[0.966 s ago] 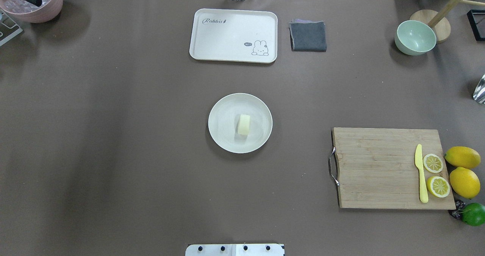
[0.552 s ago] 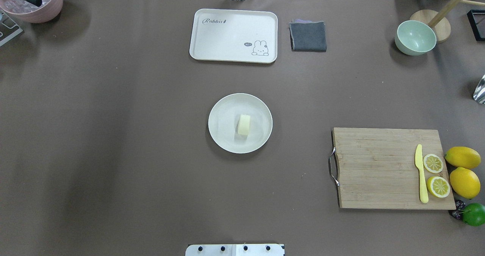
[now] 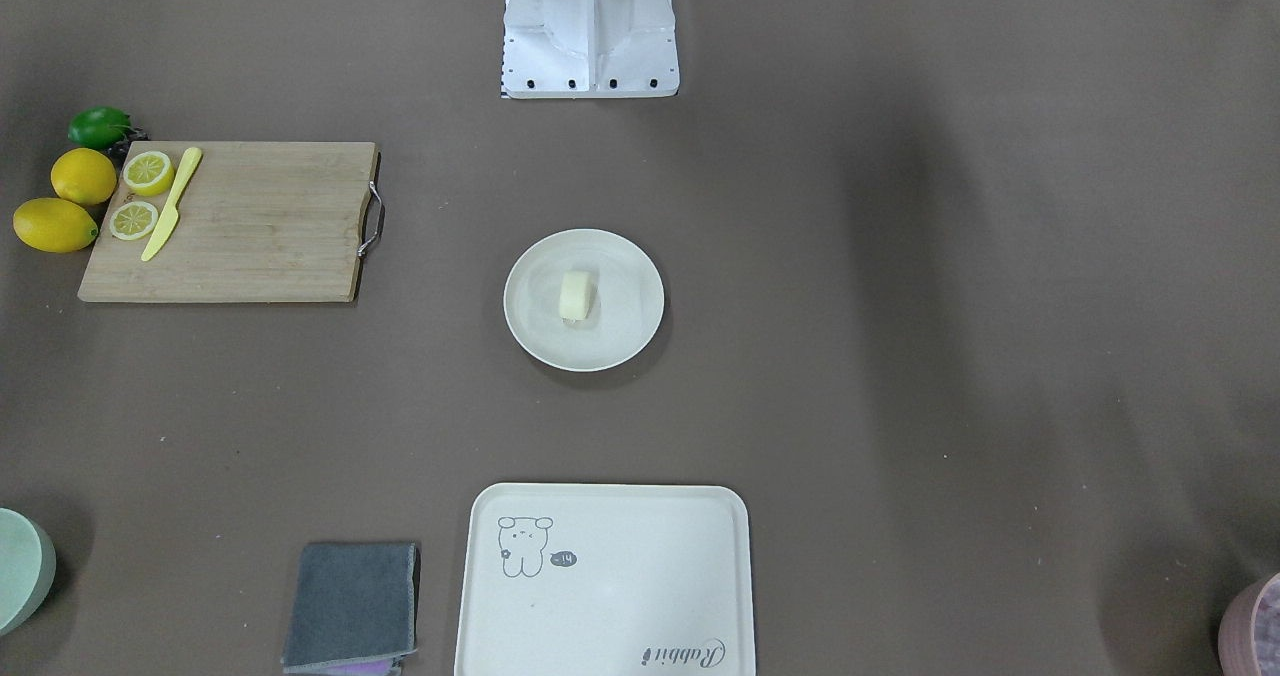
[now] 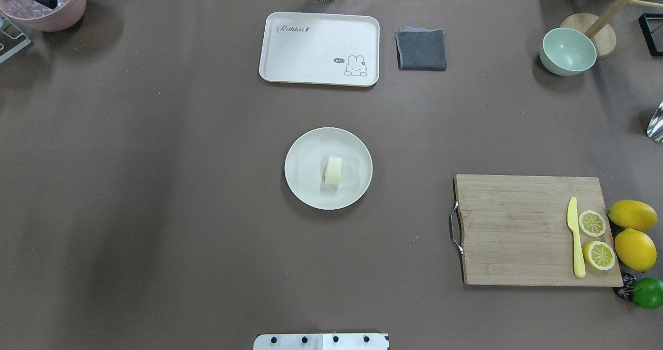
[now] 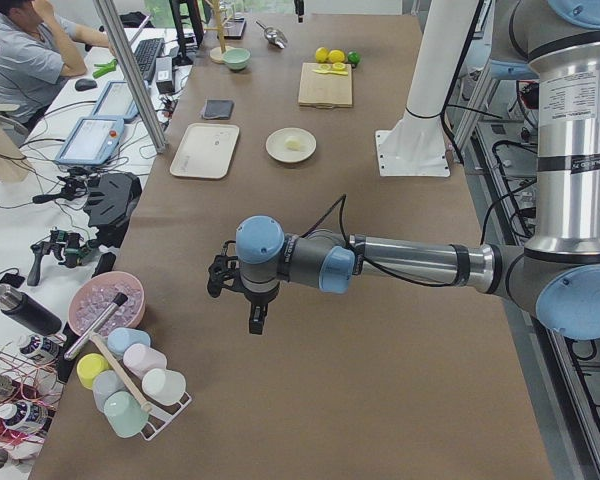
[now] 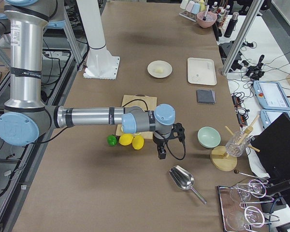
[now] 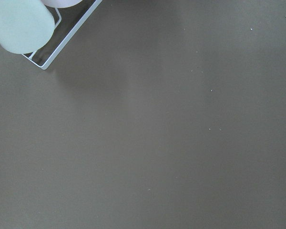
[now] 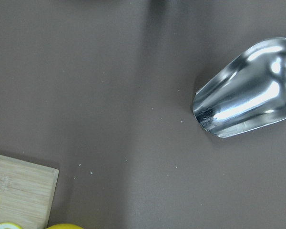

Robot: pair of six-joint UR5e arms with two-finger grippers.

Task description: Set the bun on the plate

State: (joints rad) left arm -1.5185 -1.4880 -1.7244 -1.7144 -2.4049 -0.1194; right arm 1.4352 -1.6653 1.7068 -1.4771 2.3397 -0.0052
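Note:
The pale cream-yellow bun [image 4: 333, 170] lies a little right of centre on the round off-white plate [image 4: 303, 187] in the middle of the table, also seen from the front as bun [image 3: 575, 295] on plate [image 3: 632, 338]. Neither gripper is near it. My left gripper [image 5: 254, 318] hangs over bare table far to the left, close to a cup rack [image 5: 130, 388]. My right gripper [image 6: 161, 152] hangs far to the right, beside the lemons and above a metal scoop [image 8: 248, 107]. Both show only in the side views, so I cannot tell whether they are open or shut.
A rectangular cream tray [image 4: 319, 48] and a folded grey cloth [image 4: 421, 49] lie at the far side. A wooden cutting board [image 4: 518, 231] with a yellow knife, lemon slices and whole lemons is at the right. A green bowl [image 4: 567, 51] stands far right, a pink bowl [image 4: 44, 0] far left.

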